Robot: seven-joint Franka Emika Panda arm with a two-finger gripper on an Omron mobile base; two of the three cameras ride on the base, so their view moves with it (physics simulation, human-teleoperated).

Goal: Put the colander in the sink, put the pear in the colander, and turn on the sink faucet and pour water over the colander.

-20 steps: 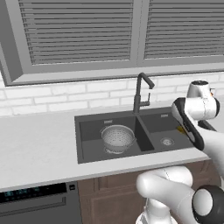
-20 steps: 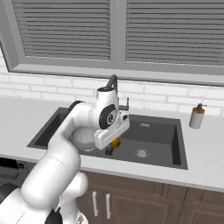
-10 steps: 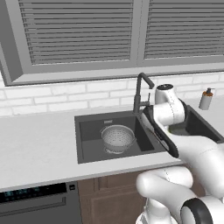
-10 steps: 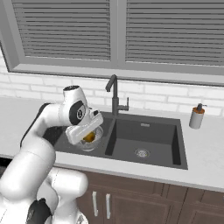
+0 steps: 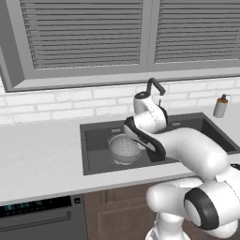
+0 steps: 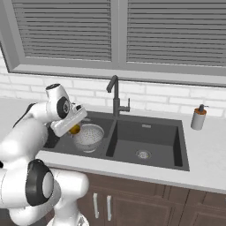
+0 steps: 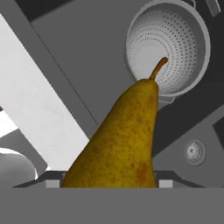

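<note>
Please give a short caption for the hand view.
Tool holds the pear above the colander in the sink.

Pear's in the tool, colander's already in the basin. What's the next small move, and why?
Probably carry the pear a little further until it hangs over the middle of the colander, then lower and let go. The tool holds the pear beside the colander's rim, over the sink's left basin, and in the hand view only the stem reaches near the bowl's middle, so a release now might miss.
</note>
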